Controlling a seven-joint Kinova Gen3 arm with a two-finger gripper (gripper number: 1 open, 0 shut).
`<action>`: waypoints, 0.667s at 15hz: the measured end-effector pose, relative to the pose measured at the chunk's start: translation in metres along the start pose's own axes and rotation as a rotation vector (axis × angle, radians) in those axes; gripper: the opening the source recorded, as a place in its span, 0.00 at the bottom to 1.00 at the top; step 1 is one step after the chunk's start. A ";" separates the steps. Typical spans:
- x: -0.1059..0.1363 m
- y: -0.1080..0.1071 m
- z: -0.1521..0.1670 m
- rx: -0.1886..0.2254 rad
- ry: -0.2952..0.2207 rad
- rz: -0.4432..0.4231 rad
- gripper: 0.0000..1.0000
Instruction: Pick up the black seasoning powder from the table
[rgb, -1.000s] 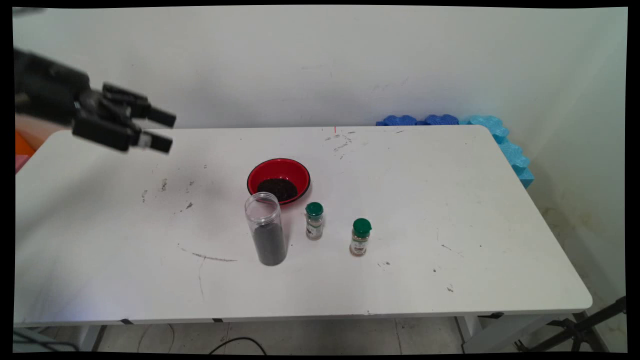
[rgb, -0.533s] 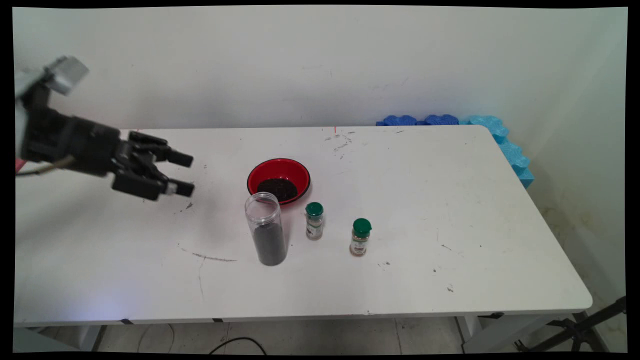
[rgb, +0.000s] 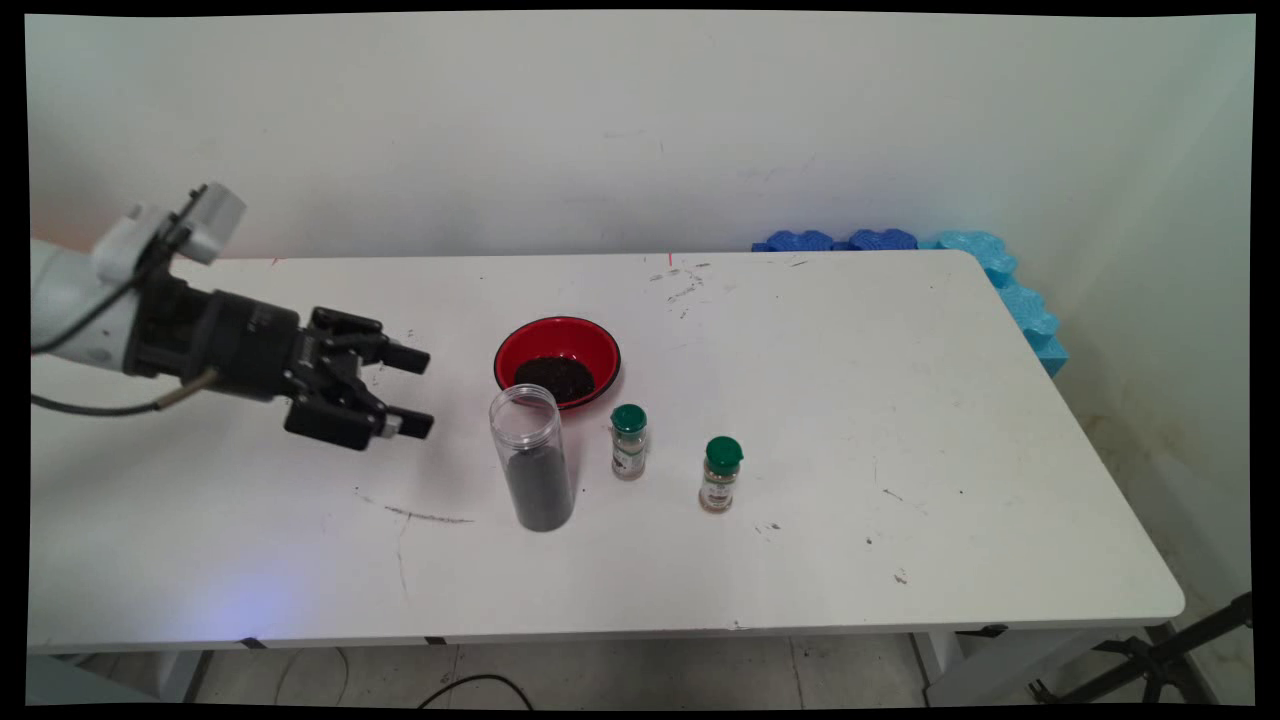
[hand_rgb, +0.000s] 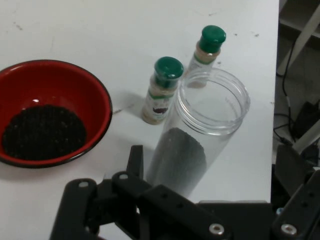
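Observation:
My black gripper (rgb: 422, 392) hangs open and empty above the table's left middle, fingers pointing right at a tall clear jar (rgb: 533, 470) half full of dark grains. A short gap separates the fingertips from the jar. In the hand view the lidless jar (hand_rgb: 200, 135) stands right in front of the linkage, its mouth wide open. A red bowl (rgb: 557, 361) holding dark grains sits just behind the jar; in the hand view that red bowl (hand_rgb: 47, 112) lies at the left.
Two small spice bottles with green caps stand right of the jar, one (rgb: 628, 441) close by and one (rgb: 720, 473) farther right; both show in the hand view (hand_rgb: 161, 90) (hand_rgb: 206, 47). Blue foam pieces (rgb: 1000, 275) lie along the table's far right corner.
The gripper has come down from the upper left and moved right toward the clear jar, staying open. Nothing on the table has shifted.

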 end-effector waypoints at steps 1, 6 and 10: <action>-0.002 0.000 0.003 -0.003 -0.001 0.006 1.00; -0.012 0.001 0.025 -0.012 -0.010 0.048 1.00; -0.018 0.001 0.049 -0.020 -0.023 0.085 1.00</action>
